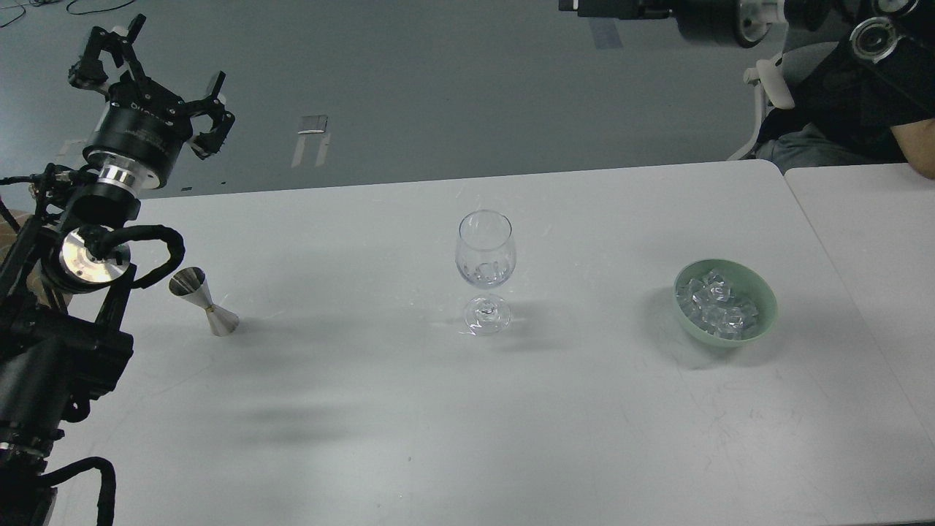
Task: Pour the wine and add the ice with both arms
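My left gripper (pixel 157 80) hangs in the upper left of the frame, raised above the far edge of the white table (pixel 380 409), its black fingers (pixel 215 120) spread apart around nothing. My right gripper shows partly at the top edge of the frame.

A clear wine glass (pixel 486 267) stands upright near the middle of the picture; whether anything lies in its bowl I cannot tell. At the left, just below my left arm (pixel 66 321), a steel jigger (pixel 204 301) stands on the table, leaning slightly. The ice (pixel 716 303) sits heaped in a pale green bowl (pixel 763 292) at the right of the frame, well apart from the glass. In the upper right a seated person (pixel 855 109) in dark clothing shows partly.
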`<action>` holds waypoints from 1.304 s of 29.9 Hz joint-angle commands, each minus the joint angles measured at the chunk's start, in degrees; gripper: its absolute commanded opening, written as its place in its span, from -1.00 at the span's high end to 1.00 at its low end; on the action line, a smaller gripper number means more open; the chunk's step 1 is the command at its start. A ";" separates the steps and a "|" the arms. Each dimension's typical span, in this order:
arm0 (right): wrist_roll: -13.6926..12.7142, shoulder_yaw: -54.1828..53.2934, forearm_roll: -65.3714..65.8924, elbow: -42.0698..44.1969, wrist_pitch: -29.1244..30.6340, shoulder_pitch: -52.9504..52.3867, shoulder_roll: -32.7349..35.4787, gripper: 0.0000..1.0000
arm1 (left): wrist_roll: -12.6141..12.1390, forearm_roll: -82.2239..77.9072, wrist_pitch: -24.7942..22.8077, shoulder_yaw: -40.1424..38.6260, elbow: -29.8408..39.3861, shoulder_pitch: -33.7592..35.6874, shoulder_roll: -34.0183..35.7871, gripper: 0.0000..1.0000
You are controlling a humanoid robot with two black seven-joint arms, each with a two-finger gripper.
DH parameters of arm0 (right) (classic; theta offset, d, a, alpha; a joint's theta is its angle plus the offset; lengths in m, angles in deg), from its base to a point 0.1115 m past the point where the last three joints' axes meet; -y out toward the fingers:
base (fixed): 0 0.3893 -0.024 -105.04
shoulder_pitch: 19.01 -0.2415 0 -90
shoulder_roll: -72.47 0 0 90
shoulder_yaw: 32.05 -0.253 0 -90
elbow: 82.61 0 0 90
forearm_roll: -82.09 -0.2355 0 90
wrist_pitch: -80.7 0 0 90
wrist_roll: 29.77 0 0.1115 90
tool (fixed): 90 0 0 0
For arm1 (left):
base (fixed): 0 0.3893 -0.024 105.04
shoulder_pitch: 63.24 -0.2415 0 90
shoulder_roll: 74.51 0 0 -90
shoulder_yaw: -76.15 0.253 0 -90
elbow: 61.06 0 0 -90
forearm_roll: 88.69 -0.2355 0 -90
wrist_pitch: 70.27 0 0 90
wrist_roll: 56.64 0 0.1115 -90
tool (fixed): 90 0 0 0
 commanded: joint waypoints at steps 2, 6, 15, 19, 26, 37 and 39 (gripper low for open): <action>-0.06 -2.51 -10.27 11.96 -7.71 1.05 -1.81 -0.99 | -0.01 0.00 0.18 0.08 -0.25 -0.16 -0.26 -0.96; 0.47 -2.69 -23.62 22.24 -9.57 1.84 -5.76 -0.99 | -0.01 -0.09 0.18 0.09 -0.68 -0.16 -0.26 -0.96; 8.47 -6.99 -50.81 29.40 -8.96 10.98 -9.11 -0.98 | 0.08 -0.09 -0.08 0.17 -1.74 -0.16 -0.35 -0.96; 10.31 -16.18 -57.41 29.39 -7.73 16.07 -11.83 -0.99 | 0.08 0.00 -0.17 0.17 -2.44 -0.25 -1.31 -0.96; 10.58 -30.72 -57.51 29.48 -6.94 22.06 -17.63 -1.00 | -0.01 1.14 -2.63 0.00 -3.23 -0.33 -1.67 -0.96; 11.99 -33.62 -57.68 29.39 -6.85 24.96 -21.41 -1.00 | -0.27 1.23 -7.38 0.17 -8.07 -1.04 -2.46 -0.96; 12.07 -34.06 -58.03 29.39 -6.59 25.22 -22.38 -1.00 | -1.06 1.14 -6.77 0.26 -8.77 -0.86 -2.55 -0.96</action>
